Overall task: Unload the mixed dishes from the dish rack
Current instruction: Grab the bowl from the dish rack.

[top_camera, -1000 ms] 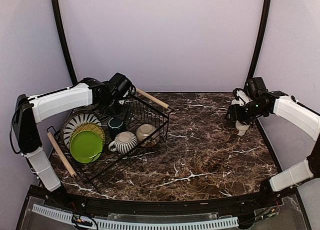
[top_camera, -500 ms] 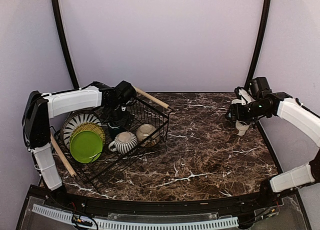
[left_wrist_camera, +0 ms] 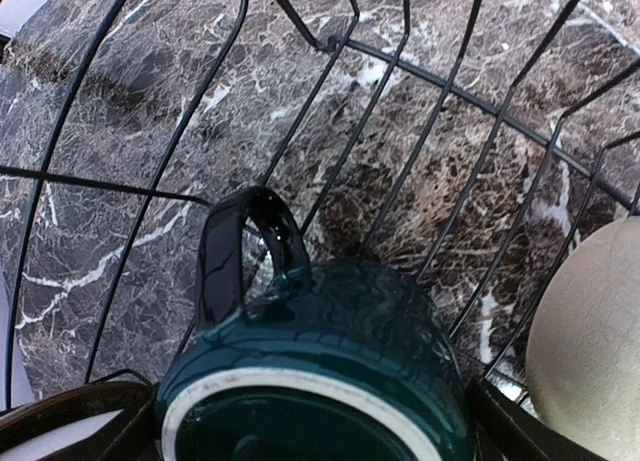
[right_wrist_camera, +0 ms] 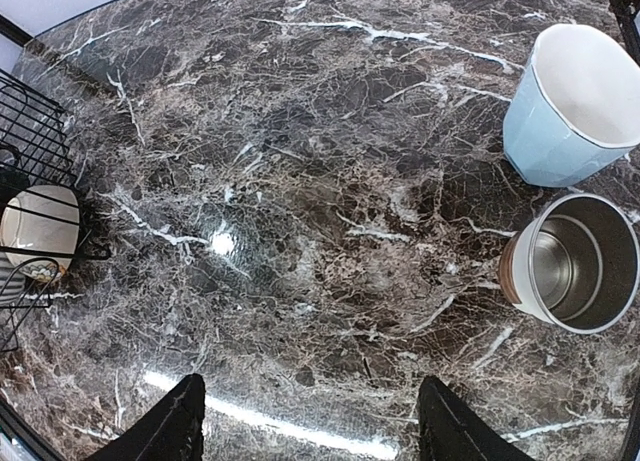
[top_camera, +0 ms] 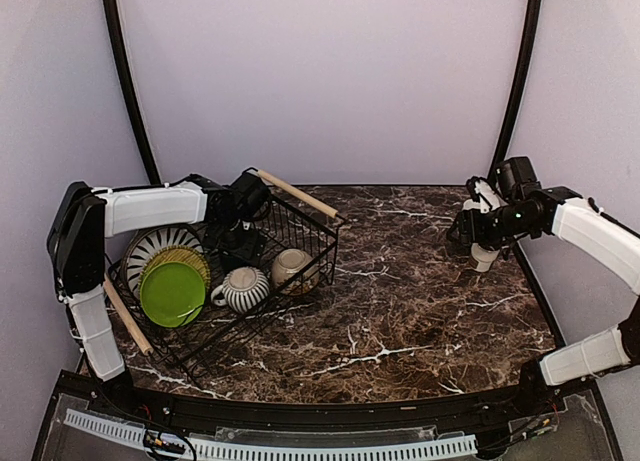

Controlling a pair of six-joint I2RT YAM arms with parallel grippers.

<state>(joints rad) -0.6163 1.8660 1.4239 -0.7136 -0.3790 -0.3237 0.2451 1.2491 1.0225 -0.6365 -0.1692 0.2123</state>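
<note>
Since the left fingers (left_wrist_camera: 70, 411) are wide open either side of the dark teal mug (left_wrist_camera: 320, 381) in the dish rack (top_camera: 310, 243), left of frame, I'd squeeze its body squarely; right fingers (right_wrist_camera: 170, 421) are open and empty too.

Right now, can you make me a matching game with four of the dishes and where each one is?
Things:
1. green plate
2. teal mug
3. blue cup
4. striped mug

Places:
A. On the table, outside the rack
B. In the rack, between the green plate and the cream bowl
C. On edge at the rack's left end
D. In the rack, seen close up in the left wrist view

Pairs: 1-C, 2-D, 3-A, 4-B.
</note>
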